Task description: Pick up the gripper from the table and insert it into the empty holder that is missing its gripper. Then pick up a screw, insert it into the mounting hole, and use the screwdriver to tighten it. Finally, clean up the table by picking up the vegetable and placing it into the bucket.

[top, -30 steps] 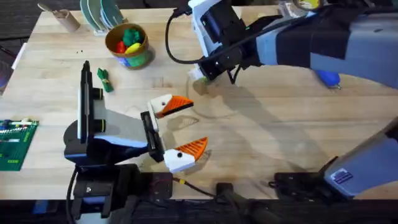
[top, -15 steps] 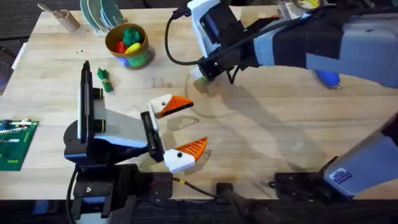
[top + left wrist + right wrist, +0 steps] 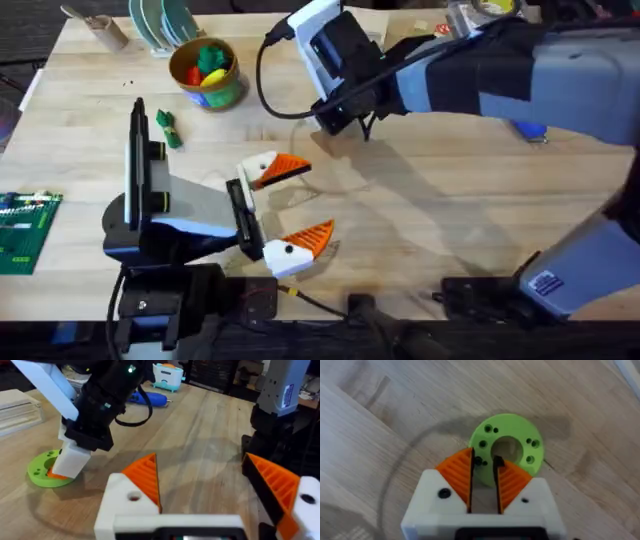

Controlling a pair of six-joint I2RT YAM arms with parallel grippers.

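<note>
No legible text (labels blurred)

My right arm stretched across to the far middle of the table (image 3: 420,220), its gripper (image 3: 483,471) pointing down with the orange pads a narrow gap apart, tips low over the wood. My left arm lay folded near its base at the table's near edge, its gripper (image 3: 285,212) resting low with both fingers spread wide.

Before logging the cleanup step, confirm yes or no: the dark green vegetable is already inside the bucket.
No. In the overhead view the vegetable lies on the bare table, to the left of and apart from the bucket.
</note>
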